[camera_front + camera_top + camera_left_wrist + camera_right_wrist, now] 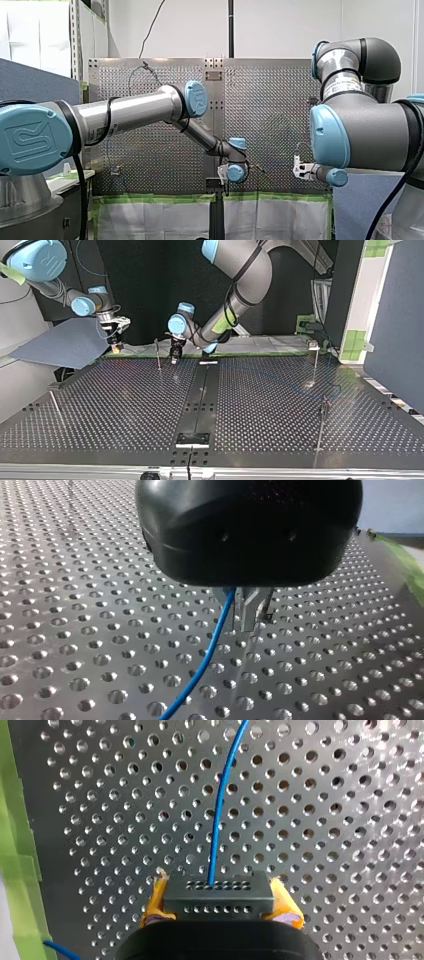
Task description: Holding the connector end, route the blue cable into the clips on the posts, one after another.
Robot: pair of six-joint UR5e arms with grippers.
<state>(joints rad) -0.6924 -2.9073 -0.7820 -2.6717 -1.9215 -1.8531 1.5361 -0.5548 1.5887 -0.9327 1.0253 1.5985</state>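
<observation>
At the desk's (260, 400) far-left edge in the top view, the robot's right end effector (220, 896) clamps the connector (220, 890), apparently anchoring the blue cable (220, 810), while the left end effector (243, 615), pinched on it, seems poised to feed a far post (157, 354).

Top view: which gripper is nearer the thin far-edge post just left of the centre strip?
Left. My left gripper, shut on the blue cable, stands just beside the post; my right gripper holds the connector farther off on the other side.
</observation>
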